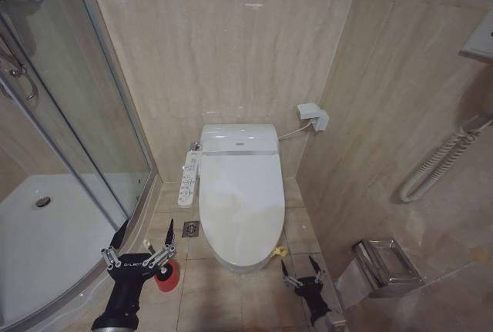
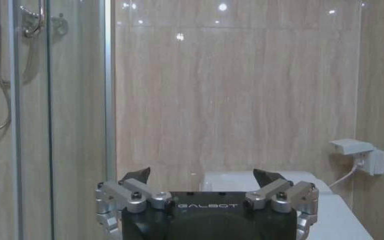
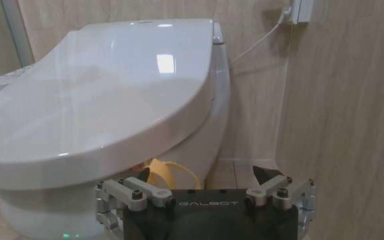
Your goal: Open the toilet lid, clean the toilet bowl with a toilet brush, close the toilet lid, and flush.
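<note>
Toilet lid (image 1: 240,205) is down flat over the bowl, yellow tag (image 1: 280,252) hanging off its front right edge. Button panel (image 1: 188,179) runs along the toilet's left side. Left gripper (image 1: 144,240) hovers low, front-left of the toilet, fingers spread apart and empty; a round red holder (image 1: 166,273) sits just behind it. Right gripper (image 1: 300,269) hangs front-right of the toilet near the tag, fingers apart, empty.

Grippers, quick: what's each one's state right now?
Left end effector: open, empty, above the red holder.
Right end effector: open, empty, near the toilet lid front.
</note>
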